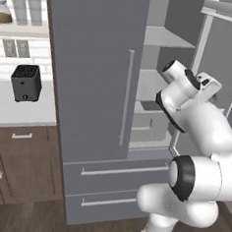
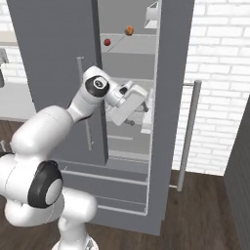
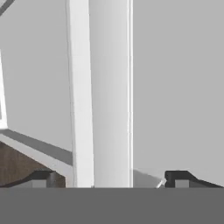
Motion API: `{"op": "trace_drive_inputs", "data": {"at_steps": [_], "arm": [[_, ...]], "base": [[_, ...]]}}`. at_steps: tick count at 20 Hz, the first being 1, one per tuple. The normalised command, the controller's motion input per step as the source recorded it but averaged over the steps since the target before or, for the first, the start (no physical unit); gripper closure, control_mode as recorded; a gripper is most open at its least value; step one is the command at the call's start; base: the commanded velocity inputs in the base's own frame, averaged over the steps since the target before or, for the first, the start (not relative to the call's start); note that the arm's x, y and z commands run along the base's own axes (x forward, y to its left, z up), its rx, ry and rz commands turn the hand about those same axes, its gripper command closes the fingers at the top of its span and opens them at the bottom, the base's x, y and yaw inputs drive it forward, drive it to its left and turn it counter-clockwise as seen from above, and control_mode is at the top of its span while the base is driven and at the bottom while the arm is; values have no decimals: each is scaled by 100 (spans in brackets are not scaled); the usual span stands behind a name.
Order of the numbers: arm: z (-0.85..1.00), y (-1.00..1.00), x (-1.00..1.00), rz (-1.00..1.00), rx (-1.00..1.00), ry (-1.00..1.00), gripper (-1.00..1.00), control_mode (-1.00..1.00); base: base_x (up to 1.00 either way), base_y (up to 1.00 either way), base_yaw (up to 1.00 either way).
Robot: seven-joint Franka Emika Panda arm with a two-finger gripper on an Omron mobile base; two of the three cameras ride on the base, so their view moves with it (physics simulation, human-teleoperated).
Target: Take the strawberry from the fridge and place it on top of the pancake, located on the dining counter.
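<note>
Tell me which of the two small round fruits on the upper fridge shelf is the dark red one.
The strawberry, the left and lower of the pair in the right base view. The other fruit, up and to its right, is orange.

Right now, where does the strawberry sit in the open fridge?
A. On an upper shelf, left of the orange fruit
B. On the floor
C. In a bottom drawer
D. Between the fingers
A: the right base view shows the strawberry on an upper fridge shelf, left of the orange fruit.
</note>
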Motion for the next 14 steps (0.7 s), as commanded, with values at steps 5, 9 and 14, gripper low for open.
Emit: {"op": "trace_drive_inputs", "data": {"at_steps": [5,9,14], "arm": [[18,90,-11,9,4,-10,-100,-100],[0,100,13,11,33,-12,-100,-100],[0,100,45,1,42,-46,-100,-100]], "base": [[0,0,0],[0,0,0],[0,0,0]]}}
